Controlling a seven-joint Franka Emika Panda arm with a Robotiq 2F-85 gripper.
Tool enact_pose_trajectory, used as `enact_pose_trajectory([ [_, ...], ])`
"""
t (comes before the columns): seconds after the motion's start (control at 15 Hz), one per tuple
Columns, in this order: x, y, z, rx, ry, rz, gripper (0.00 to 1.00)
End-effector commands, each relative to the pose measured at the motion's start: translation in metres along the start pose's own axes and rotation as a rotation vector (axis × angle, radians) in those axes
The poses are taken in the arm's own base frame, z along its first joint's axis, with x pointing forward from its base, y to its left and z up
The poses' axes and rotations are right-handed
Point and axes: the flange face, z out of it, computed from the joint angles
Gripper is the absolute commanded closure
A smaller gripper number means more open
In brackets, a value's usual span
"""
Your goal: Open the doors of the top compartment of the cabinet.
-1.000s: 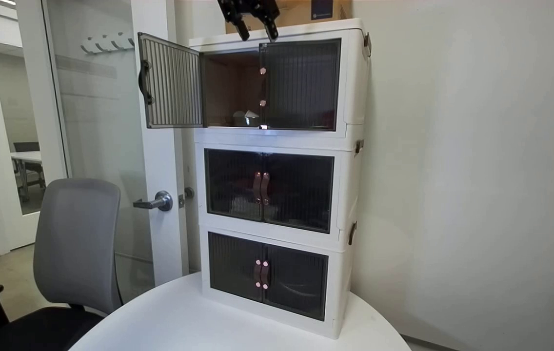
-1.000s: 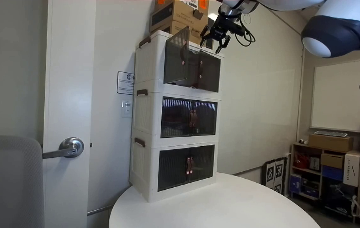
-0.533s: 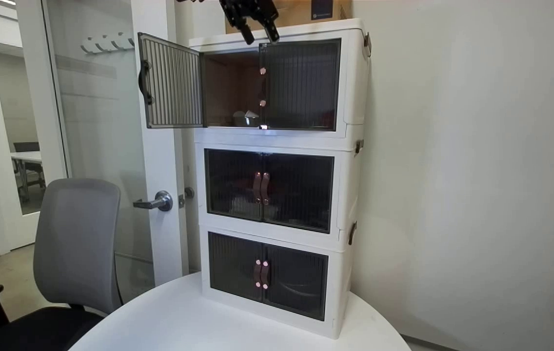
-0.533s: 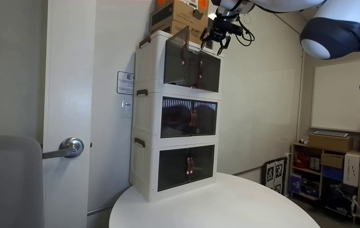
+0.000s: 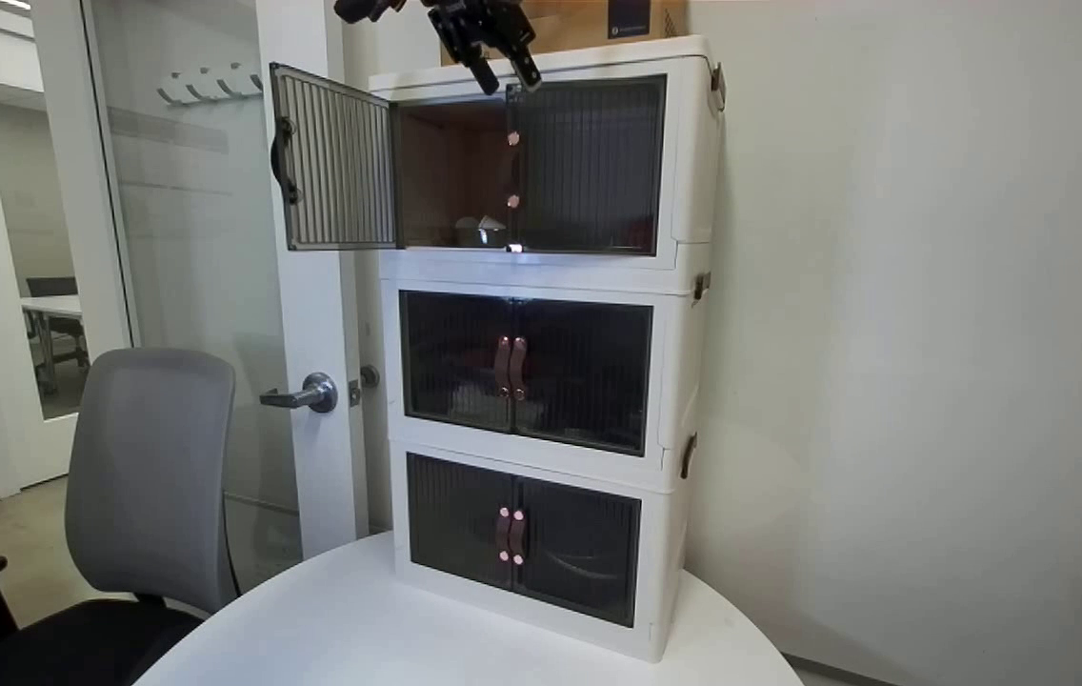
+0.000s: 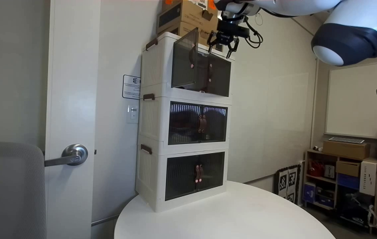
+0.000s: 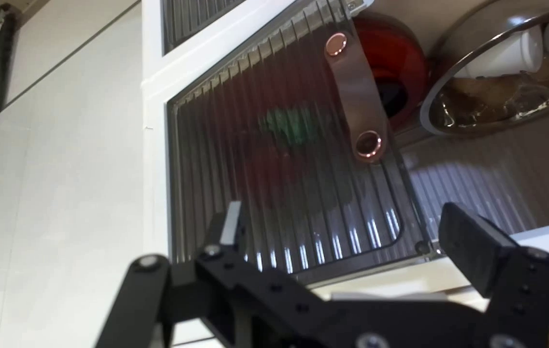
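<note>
Your gripper (image 6: 219, 54) has come down slightly from a second ago, while the swung-out door (image 5: 341, 167) and the remaining door (image 5: 589, 171) sit as they were. You have it near the upper front edge of the cabinet (image 5: 541, 276), jaws spread wide with nothing between them, most likely so they can straddle what you mean to pull. Both doors belong to the top compartment (image 5: 450, 157) of the cabinet: the swung-out one juts from the front, baring part of the brownish inside; the remaining one looks shut, or nearly so, over the rest. Its strap handle (image 7: 357, 96) runs along the free edge, mid-front of the cabinet, presumably because a pull has most leverage there, far from the hinged side. You will probably need to go lower yet before gripping, as the gripper appears higher than that handle.
</note>
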Motion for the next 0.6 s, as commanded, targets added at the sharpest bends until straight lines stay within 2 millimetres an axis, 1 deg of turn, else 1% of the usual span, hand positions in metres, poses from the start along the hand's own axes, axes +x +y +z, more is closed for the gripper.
enact_pose_trajectory([
  [0.0, -0.002, -0.015, 0.001, -0.013, 0.043, -0.004, 0.0],
  [0.27, -0.006, -0.024, 0.008, -0.034, 0.085, -0.006, 0.0],
  [0.53, -0.008, -0.024, 0.017, -0.094, 0.186, 0.059, 0.0],
])
